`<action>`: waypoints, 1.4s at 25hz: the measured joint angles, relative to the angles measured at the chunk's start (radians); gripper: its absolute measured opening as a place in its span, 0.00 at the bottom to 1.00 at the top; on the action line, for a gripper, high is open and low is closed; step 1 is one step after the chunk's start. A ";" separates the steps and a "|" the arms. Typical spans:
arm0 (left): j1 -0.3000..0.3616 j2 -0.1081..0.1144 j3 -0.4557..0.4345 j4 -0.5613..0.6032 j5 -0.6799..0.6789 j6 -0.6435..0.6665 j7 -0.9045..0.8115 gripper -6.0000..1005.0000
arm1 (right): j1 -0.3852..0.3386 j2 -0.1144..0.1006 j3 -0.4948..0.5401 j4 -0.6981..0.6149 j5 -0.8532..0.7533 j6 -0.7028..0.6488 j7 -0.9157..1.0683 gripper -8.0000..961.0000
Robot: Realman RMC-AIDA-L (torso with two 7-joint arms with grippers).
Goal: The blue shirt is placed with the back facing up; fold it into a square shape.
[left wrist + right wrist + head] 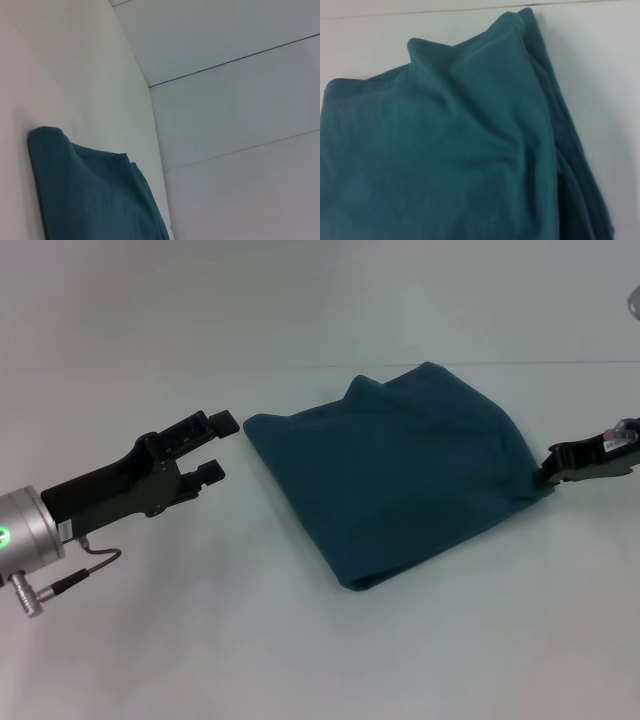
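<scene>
The blue shirt (395, 475) is seen folded into a rough square at the centre of the white table (200, 640). The left gripper (218, 447) is held at centre left, just beside the shirt, fingers parted and empty. The right gripper (548, 474) is closed on the shirt's right-hand corner.
</scene>
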 joint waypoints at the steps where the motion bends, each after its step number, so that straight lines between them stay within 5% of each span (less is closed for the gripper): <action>1: 0.000 0.000 0.000 0.000 -0.001 0.000 0.000 0.94 | 0.000 -0.004 0.001 0.000 0.000 -0.002 0.000 0.01; 10: 0.003 0.000 0.000 0.000 -0.003 0.003 0.000 0.94 | 0.000 -0.026 0.006 -0.003 -0.001 0.001 0.001 0.01; 25: 0.005 0.000 -0.001 0.000 -0.003 0.004 0.000 0.94 | 0.001 -0.016 0.001 -0.004 -0.048 0.049 0.037 0.02; 35: 0.003 0.001 0.004 0.000 0.001 0.011 -0.006 0.94 | -0.003 -0.014 0.023 -0.086 -0.218 0.106 0.207 0.25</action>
